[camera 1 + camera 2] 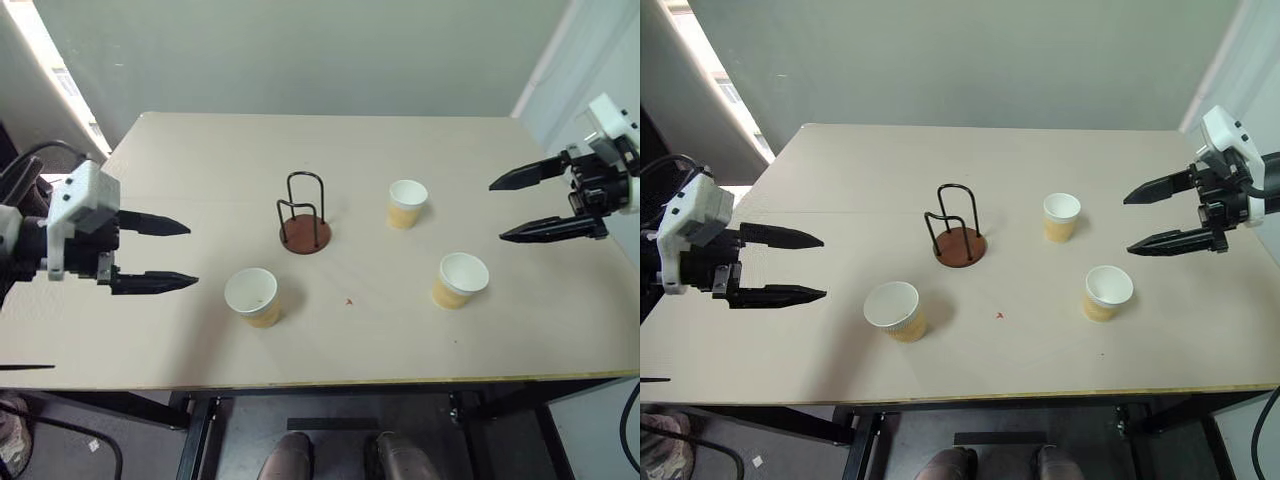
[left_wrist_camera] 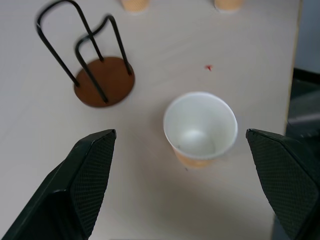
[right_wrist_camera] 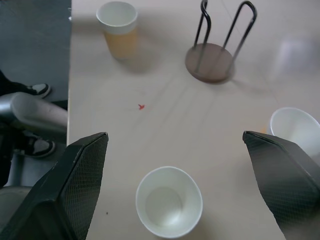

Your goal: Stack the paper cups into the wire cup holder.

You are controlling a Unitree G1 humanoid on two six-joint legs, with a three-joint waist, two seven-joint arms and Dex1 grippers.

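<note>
Cups point(image 1: 252, 296) stood upright on the table point(image 1: 180, 150) around the empty wire holder point(image 1: 304, 214) (one nearest the left gripper point(image 1: 160, 253)); right gripper point(image 1: 535, 204) hovered beyond, both spread wide, holding nothing.

Paper cups: three, upright, apart on the table point(image 1: 200, 150) — one point(image 1: 252, 296) toward the front edge, two point(image 1: 407, 203) point(image 1: 460, 280) toward the right edge.
Wire cup holder point(image 1: 304, 215): one, mid-table.
Small red speck point(image 1: 348, 301): one.
</note>
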